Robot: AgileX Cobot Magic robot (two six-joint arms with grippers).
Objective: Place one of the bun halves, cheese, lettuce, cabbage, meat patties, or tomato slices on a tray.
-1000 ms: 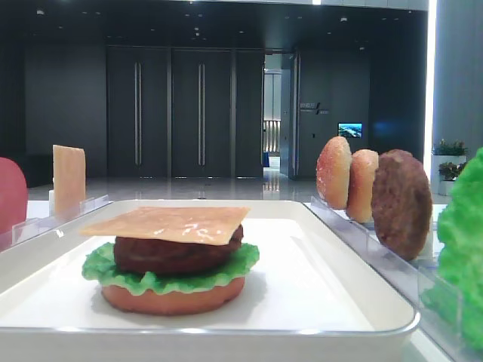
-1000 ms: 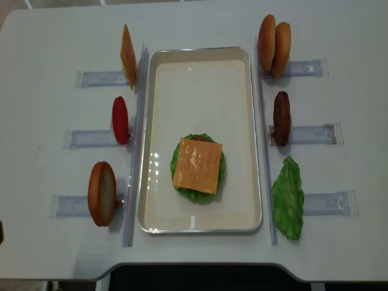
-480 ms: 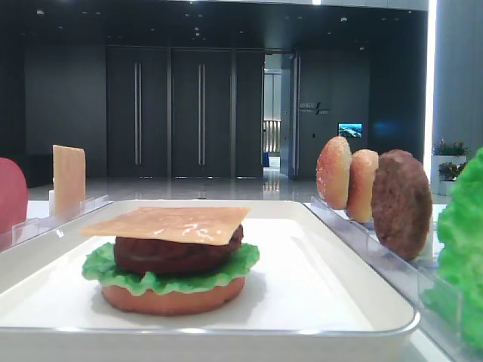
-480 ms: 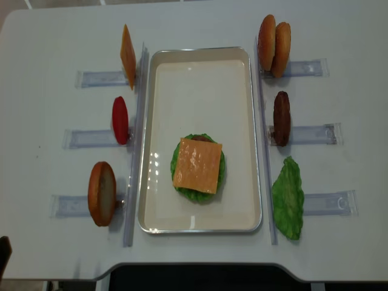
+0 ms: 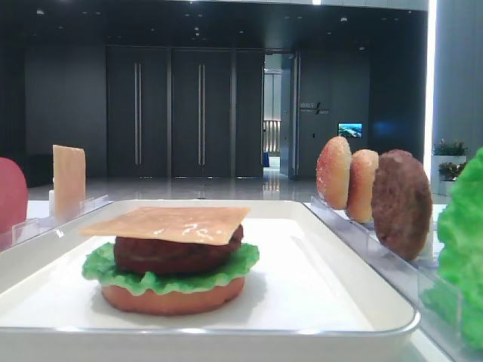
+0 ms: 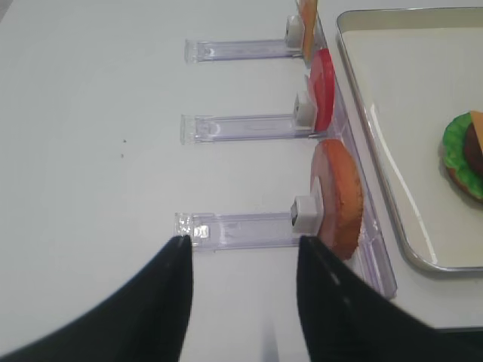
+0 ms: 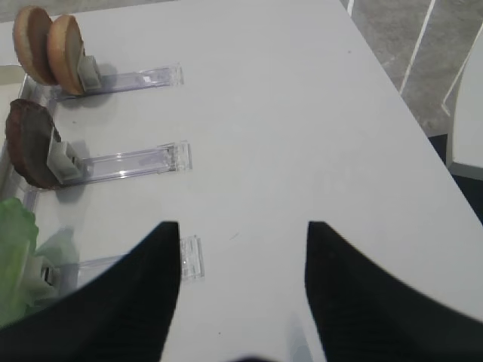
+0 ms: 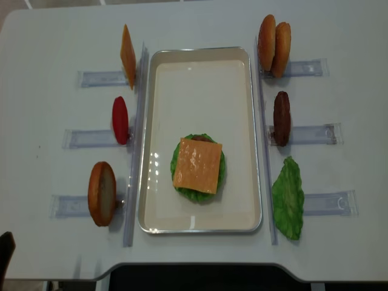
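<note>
On the white tray [image 8: 200, 91] [image 5: 317, 286] stands a stack of bun, lettuce and patty with a cheese slice [image 8: 197, 165] [image 5: 170, 224] on top. Left of the tray stand another cheese slice [image 8: 128, 56], a tomato slice [image 8: 120, 120] and a bun half [image 8: 101, 193] [image 6: 337, 197]. On the right stand two bun halves [image 8: 274, 41], a meat patty [image 8: 281, 118] and lettuce [image 8: 287, 197]. My left gripper [image 6: 241, 249] is open and empty over the table, just short of the bun half's holder. My right gripper [image 7: 243, 230] is open and empty above bare table, right of the lettuce [image 7: 13, 256].
Each loose ingredient leans in a clear plastic holder [image 8: 79, 205] with a rail running outward. Clear strips [image 8: 136, 139] border both long sides of the tray. A dark part of the left arm [image 8: 5, 257] shows at the table's front left edge [image 8: 60, 280].
The left arm's dark tip has crept a little further into the overhead view at the bottom left corner. The food and the tray have not moved.
</note>
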